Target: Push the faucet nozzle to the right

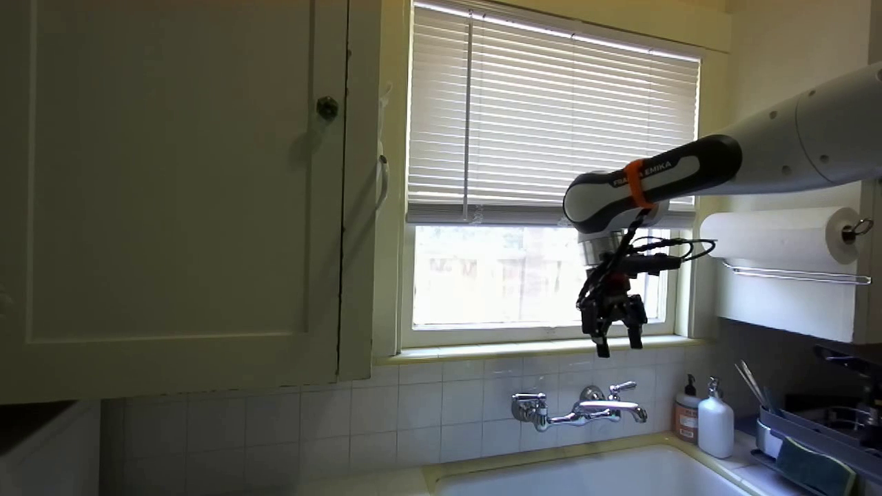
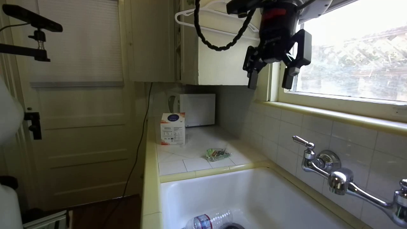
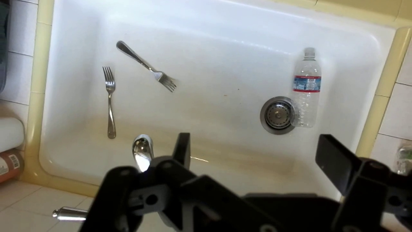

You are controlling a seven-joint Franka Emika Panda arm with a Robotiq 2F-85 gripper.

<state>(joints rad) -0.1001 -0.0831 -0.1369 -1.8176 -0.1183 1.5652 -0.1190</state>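
The faucet nozzle [image 1: 623,408] stuck out low in the frame, right of the middle, in an exterior view, and the gripper [image 1: 619,348] hung in the air above it, not touching. Its jaws stood apart with nothing between them. In the wrist view the nozzle's shiny tip showed on the left, below the middle, just beside a black finger [image 3: 183,148]. The push did not seem started yet. From here, a finger might bump down on top of the nozzle and miss its side, if the gripper dropped straight without lining up first. With the jaws so wide, a finger might also knock a side handle [image 1: 623,387]. A mix-up over which way was right could send the nozzle the wrong way. The gripper hid the back of the nozzle in the wrist view, and the side handle only peeked out at the lower left. In an exterior view the nozzle [image 2: 340,183] looked short and fat at the lower right, because its end faced us, and a side handle was cut by the right edge. I could not tell how near the gripper was to the wall [image 1: 441,406].
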